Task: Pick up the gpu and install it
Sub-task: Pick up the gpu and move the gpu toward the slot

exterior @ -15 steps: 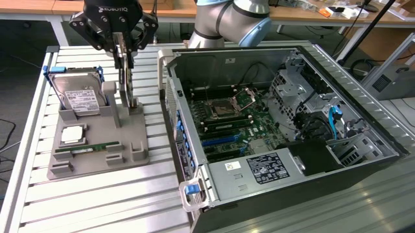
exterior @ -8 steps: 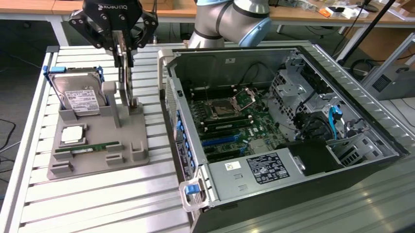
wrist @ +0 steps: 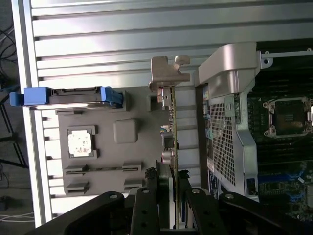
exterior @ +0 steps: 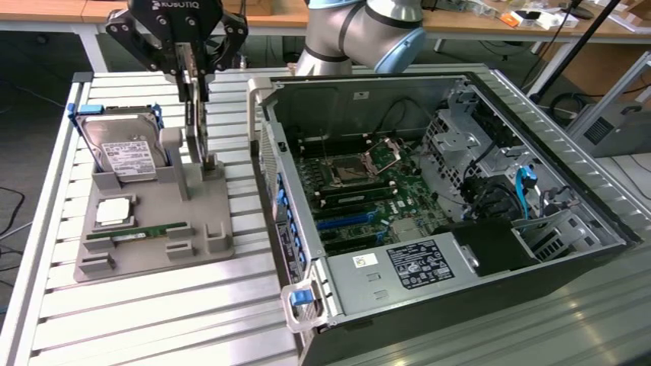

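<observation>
The gpu [exterior: 203, 131], a thin card seen edge-on, is standing upright in the grey holder [exterior: 148, 255] on the slatted desk [exterior: 152, 320], just beside the open computer case [exterior: 336, 99], while the narrowly set jaws are pinching its top edge.

Tool [wrist: 167, 183] clamps gpu [wrist: 172, 122] edge-on (silver bracket at far end), upright in gray holder [wrist: 124, 159].
</observation>
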Available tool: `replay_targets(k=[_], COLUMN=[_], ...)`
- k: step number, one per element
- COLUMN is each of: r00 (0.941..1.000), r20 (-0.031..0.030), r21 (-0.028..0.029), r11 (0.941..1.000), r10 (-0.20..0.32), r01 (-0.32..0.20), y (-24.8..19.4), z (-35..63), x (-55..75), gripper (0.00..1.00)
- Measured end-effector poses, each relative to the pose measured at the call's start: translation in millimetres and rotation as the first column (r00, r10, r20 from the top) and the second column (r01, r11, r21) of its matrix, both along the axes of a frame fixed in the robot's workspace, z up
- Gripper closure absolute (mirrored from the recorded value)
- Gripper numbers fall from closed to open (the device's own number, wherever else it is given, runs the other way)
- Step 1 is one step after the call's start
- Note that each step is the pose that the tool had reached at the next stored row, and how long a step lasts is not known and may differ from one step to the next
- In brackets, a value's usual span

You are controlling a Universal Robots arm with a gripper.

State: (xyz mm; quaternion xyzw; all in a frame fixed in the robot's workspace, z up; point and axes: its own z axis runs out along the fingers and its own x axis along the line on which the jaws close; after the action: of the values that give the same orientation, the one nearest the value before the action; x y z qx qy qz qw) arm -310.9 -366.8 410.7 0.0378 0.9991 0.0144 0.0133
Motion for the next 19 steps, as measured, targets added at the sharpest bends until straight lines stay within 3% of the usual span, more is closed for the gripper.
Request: replay_targets(k=[19], r00=[1.0000], r20=[0.0000], r21=[0.0000], r11=[1.0000], r10=[0.000], r01=[0.000], y=[0.0], z=[10.5], x=[0.0], gripper=[0.73])
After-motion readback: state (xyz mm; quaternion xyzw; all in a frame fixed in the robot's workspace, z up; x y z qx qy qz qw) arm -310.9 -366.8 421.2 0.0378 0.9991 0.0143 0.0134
